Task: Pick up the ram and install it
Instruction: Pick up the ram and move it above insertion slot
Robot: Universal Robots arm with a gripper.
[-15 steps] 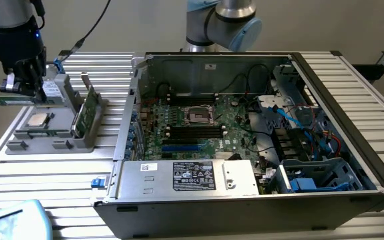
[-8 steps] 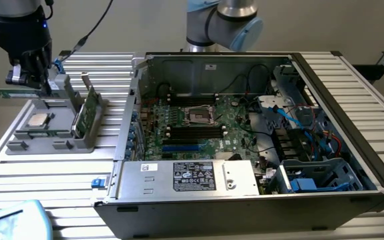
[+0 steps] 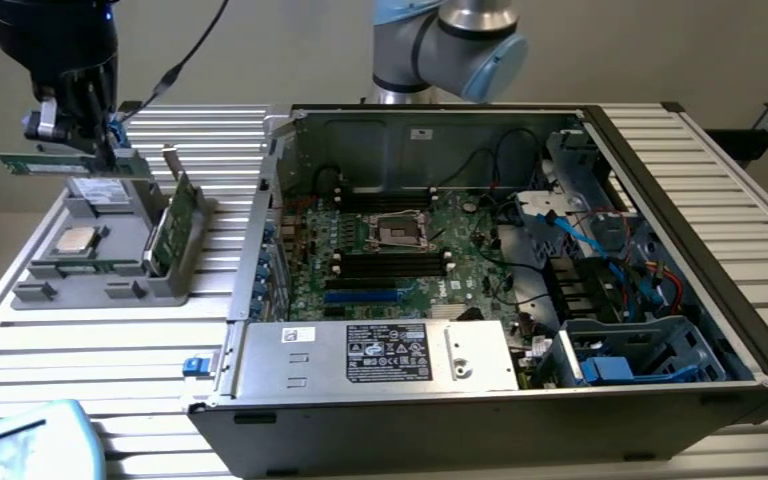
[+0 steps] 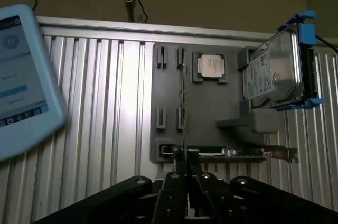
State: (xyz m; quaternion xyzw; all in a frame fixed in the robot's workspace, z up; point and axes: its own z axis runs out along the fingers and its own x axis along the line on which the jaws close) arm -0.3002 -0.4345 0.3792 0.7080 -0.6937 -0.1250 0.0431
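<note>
My gripper point(image 3: 96, 148) hangs above the grey parts holder point(image 3: 51, 290) at the exterior view's left, shut on the ram point(image 3: 53, 163). The ram is a thin green stick held level, lifted clear of the holder. In the wrist view the ram point(image 4: 182, 97) shows edge-on as a thin line running out from between the fingers point(image 4: 174, 182), over the holder point(image 4: 211, 123). The open computer case point(image 3: 704, 250) lies to the exterior view's right, with the motherboard point(image 3: 471, 235) and its dark memory slots point(image 3: 391, 264) exposed.
The holder also carries a silver CPU point(image 3: 77, 238), a hard drive point(image 4: 274, 73) in blue rails and a green card with a metal bracket point(image 3: 171, 215). A tablet point(image 4: 21, 76) lies on the slatted table point(image 3: 117, 350) near the front. The arm's base point(image 3: 444, 40) stands behind the case.
</note>
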